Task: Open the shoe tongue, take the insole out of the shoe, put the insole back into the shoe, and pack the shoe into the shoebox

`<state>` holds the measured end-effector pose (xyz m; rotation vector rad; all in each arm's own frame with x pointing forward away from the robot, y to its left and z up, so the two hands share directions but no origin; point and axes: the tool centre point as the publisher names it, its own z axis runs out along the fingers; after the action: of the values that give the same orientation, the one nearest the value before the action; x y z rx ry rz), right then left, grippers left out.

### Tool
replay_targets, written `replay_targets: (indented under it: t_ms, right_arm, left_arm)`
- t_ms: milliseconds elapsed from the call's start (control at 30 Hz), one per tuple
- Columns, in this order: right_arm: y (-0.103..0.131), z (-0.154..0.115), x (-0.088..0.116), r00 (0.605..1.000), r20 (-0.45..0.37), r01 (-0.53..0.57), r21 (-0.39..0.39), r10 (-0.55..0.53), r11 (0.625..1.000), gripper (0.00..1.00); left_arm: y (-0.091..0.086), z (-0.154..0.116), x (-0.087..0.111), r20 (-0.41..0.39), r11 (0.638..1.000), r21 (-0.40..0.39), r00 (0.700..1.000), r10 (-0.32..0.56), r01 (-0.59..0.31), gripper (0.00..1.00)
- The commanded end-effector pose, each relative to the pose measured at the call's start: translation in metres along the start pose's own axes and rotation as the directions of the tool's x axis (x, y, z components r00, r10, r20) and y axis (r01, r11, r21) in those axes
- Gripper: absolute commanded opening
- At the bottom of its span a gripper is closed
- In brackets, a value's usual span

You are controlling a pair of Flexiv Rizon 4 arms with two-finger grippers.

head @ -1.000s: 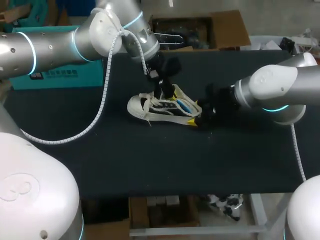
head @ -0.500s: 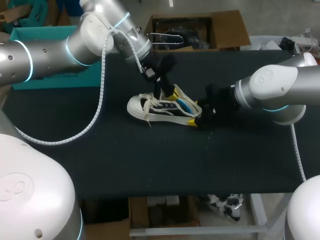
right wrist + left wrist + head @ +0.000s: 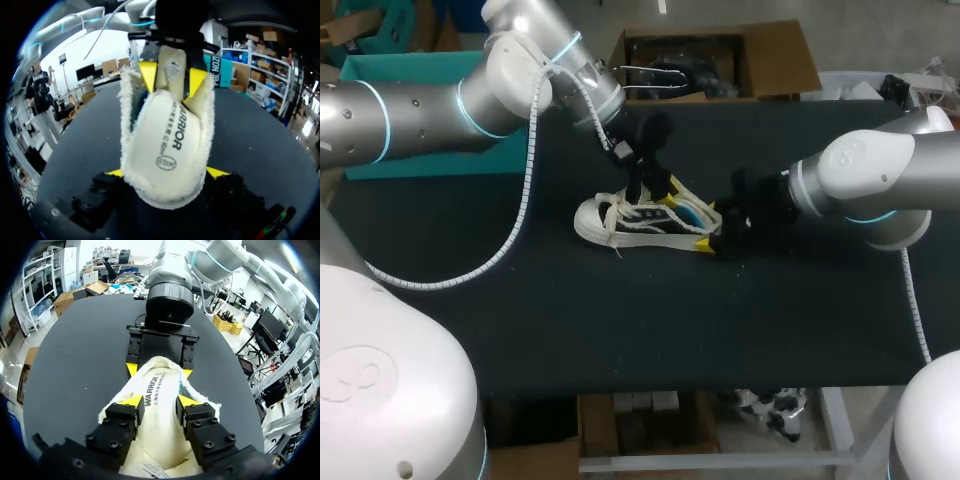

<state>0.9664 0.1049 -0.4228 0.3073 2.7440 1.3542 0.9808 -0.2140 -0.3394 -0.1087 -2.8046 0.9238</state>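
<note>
One white shoe (image 3: 645, 220) is seen at the middle of the head view, set on the dark table (image 3: 620, 330) with its toe toward the frame's left. Nothing is pinched between the fingers of the left gripper (image 3: 159, 402), which is held above the laces. The shoe's back end is clamped from both sides by the right gripper (image 3: 165, 174).

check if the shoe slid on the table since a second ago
No. The shoe keeps the same spot near the table's middle.
</note>
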Motion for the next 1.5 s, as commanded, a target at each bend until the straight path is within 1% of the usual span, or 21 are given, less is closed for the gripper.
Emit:
replay_targets:
  t_ms: [33,100,233,400,433,567,667,767,900,1033,1133,1167,1233,1267,1300,1333,1500]
  right_arm:
    - [-0.001,0.003,0.0,1.0,0.0,0.001,-0.001,-0.001,1.0,0.0]
    - [-0.001,0.003,0.0,1.0,0.0,0.001,-0.001,-0.001,1.0,0.0]
    - [-0.001,0.003,0.0,1.0,0.0,0.001,-0.001,-0.001,1.0,0.0]
    - [-0.001,0.003,0.0,1.0,0.0,0.001,-0.001,-0.001,1.0,0.0]
    - [-0.001,0.003,0.0,1.0,0.0,0.001,-0.001,-0.001,1.0,0.0]
    - [-0.001,0.003,0.0,1.0,0.0,0.001,-0.001,-0.001,1.0,0.0]
    - [-0.001,0.003,0.0,1.0,0.0,0.001,-0.001,-0.001,1.0,0.0]
    - [-0.001,0.003,0.0,1.0,0.0,0.001,-0.001,-0.001,1.0,0.0]
    - [-0.001,0.003,0.0,1.0,0.0,0.001,-0.001,-0.001,1.0,0.0]
    - [-0.001,0.003,0.0,1.0,0.0,0.001,-0.001,-0.001,1.0,0.0]
    - [-0.001,0.003,0.0,1.0,0.0,0.001,-0.001,-0.001,1.0,0.0]
    - [-0.001,0.003,0.0,1.0,0.0,0.001,-0.001,-0.001,1.0,0.0]
    - [-0.001,0.003,0.0,1.0,0.0,0.001,-0.001,-0.001,1.0,0.0]
    - [-0.001,0.003,0.0,1.0,0.0,0.001,-0.001,-0.001,1.0,0.0]
    - [-0.001,0.003,0.0,1.0,0.0,0.001,-0.001,-0.001,1.0,0.0]
    - [-0.001,0.003,0.0,1.0,0.0,0.001,-0.001,-0.001,1.0,0.0]
    - [-0.001,0.003,0.0,1.0,0.0,0.001,-0.001,-0.001,1.0,0.0]
  left_arm:
    - [-0.017,-0.003,0.017,0.077,0.997,-0.082,0.997,0.018,-0.012,0.75]
    - [-0.022,-0.003,0.02,0.106,0.993,-0.12,0.994,0.034,-0.021,0.76]
    - [-0.027,0.0,0.022,0.153,0.979,-0.2,0.987,0.058,-0.027,0.76]
    - [-0.03,0.004,0.022,0.205,0.955,-0.294,0.974,0.093,-0.03,0.72]
    - [-0.03,0.005,0.022,0.215,0.948,-0.315,0.971,0.104,-0.031,0.71]
    - [-0.03,0.009,0.018,0.237,0.922,-0.385,0.961,0.144,-0.043,0.57]
    - [-0.026,0.011,0.016,0.249,0.899,-0.434,0.953,0.171,-0.047,0.56]
    - [-0.019,0.01,0.01,0.251,0.885,-0.464,0.951,0.179,-0.044,0.54]
    - [-0.01,0.008,0.006,0.245,0.877,-0.478,0.952,0.183,-0.046,0.54]
    - [-0.005,0.008,0.004,0.233,0.868,-0.492,0.952,0.198,-0.06,0.53]
    - [-0.002,0.009,0.002,0.234,0.861,-0.504,0.95,0.208,-0.065,0.49]
    - [0.0,0.009,0.0,0.237,0.858,-0.509,0.949,0.211,-0.064,0.47]
    - [0.002,0.01,-0.004,0.24,0.856,-0.513,0.948,0.211,-0.061,0.35]
    - [0.003,0.009,-0.006,0.24,0.857,-0.512,0.948,0.209,-0.06,0.23]
    - [0.004,0.009,-0.007,0.238,0.86,-0.506,0.949,0.207,-0.061,0.08]
    - [0.004,0.008,-0.007,0.237,0.863,-0.502,0.949,0.207,-0.062,0.0]
    - [0.005,-0.003,-0.004,0.221,0.888,-0.451,0.952,0.211,-0.092,0.0]
